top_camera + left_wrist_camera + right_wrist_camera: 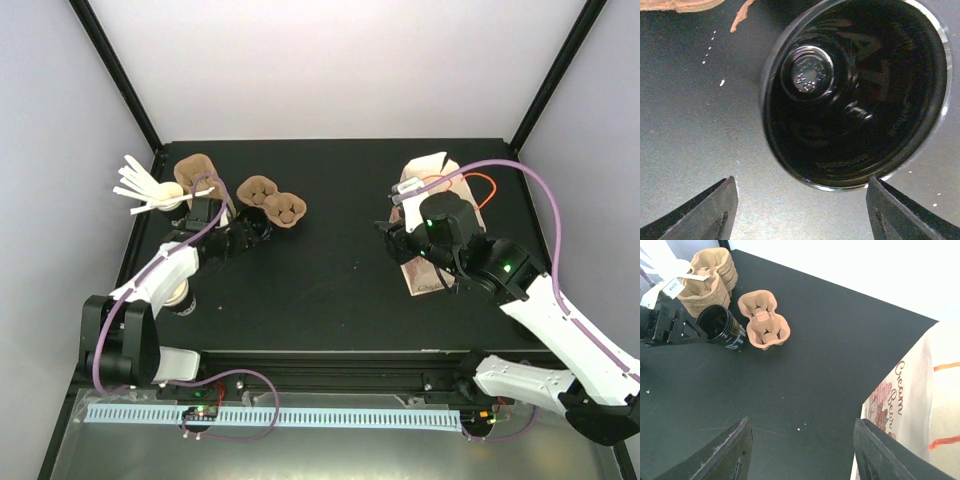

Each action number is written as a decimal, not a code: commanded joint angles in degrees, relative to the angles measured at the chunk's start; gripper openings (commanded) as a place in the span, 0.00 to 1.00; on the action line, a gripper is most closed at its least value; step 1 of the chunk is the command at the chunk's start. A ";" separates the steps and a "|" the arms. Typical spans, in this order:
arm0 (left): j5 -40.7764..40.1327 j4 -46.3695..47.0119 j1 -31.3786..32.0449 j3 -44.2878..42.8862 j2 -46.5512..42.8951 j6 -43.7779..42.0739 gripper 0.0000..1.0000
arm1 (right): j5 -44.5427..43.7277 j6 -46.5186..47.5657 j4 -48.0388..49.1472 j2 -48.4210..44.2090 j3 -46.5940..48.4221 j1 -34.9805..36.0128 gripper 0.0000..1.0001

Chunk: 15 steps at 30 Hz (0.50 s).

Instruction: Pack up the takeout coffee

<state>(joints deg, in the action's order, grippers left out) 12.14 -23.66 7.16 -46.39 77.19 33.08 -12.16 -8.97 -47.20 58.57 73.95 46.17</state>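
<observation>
Takeout coffee cup, black with white lettering, is lying on its side at the left rear of the surface. It is sitting just beside a brown pulp carrier and in front of a stack of carriers. Left arm is reaching low toward it, the left jaws standing wide apart just short of its open mouth and not gripping it. Right arm is bending in over a printed paper bag, and the right jaws are hanging partly open with nothing between them. A second cup is showing only partly under the left forearm. The lying cup's dark end has no lid. White walls are enclosing the black surface.
</observation>
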 commanded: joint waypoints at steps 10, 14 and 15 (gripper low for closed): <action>1.00 0.18 -0.03 -7.48 0.81 0.79 0.81 | 1.84 0.84 3.29 0.76 0.13 0.24 0.58; 1.93 -1.72 -0.04 -9.69 5.63 0.86 0.76 | 1.67 0.80 2.95 0.26 0.14 0.28 0.58; 2.17 -1.44 -0.04 -9.39 5.28 0.97 0.76 | 1.70 0.82 2.90 0.12 0.06 0.25 0.58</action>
<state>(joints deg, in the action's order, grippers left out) 13.19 -23.14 7.14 -54.19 80.51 33.47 -11.22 -8.88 -45.21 59.44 73.95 46.17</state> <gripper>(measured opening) 0.764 0.582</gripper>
